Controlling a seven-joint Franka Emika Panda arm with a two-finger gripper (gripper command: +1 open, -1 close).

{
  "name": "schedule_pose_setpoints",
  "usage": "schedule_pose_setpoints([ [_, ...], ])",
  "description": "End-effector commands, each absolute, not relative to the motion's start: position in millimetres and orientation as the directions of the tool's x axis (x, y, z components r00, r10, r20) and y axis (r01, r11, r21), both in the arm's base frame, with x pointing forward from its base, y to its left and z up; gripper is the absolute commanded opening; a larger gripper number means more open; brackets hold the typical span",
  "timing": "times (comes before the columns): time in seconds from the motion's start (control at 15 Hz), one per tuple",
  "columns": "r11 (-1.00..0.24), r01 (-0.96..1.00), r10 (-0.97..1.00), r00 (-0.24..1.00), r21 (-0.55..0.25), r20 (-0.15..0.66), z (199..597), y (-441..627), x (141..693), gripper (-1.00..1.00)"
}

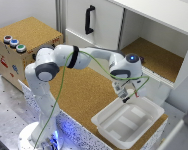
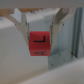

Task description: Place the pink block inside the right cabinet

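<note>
Pinkish-red and small, the pink block [image 2: 39, 44] sits clamped between the two fingers [image 2: 22, 29] of the gripper [image 1: 128, 96], which is closed onto its sides; the wrist view shows a dark L-shaped mark on its upper face and more dark marking on the face below. In the exterior view the block itself is barely a speck at the fingertips (too small there to make out any detail).

The gripper hangs above the white bin [image 1: 105, 120], over the bin's far edge, with the block clear of the bin's floor. This bin rests on the cork-topped table [image 1: 79, 95], toward the exterior view's right. Behind the bin and higher up stands the right cabinet [image 1: 159, 60], its white walls open to the front and its cork-brown floor bare; the block is well outside it, nearer the bin than the cabinet's front edge.

To the cabinet's side, toward the exterior view's left, is a white door with a black vertical handle [image 1: 89, 20]. Farther that way, well apart from the bin, stands a cork box [image 1: 34, 37] with coloured buttons [image 1: 14, 43] on top. A green cable [image 1: 96, 62] trails along the arm.
</note>
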State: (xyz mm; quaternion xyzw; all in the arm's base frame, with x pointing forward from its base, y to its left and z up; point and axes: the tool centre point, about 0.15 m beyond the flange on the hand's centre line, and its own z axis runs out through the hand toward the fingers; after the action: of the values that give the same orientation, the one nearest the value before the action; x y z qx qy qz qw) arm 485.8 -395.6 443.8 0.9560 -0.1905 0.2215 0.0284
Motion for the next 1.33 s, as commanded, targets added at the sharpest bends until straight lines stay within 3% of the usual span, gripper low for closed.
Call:
schedule_pose_setpoints([
  [0.0,-0.98,-0.18,-0.198,0.877,-0.084,0.438,483,-417,570,-1.0],
  [0.53,-0.993,-0.018,-0.078,0.855,-0.12,0.512,496,-397,619,-1.0],
  [0.87,-0.992,0.016,-0.063,0.795,-0.124,0.603,497,-377,646,-1.0],
  [1.27,-0.993,0.012,-0.062,0.802,-0.12,0.594,486,-352,692,-1.0],
])
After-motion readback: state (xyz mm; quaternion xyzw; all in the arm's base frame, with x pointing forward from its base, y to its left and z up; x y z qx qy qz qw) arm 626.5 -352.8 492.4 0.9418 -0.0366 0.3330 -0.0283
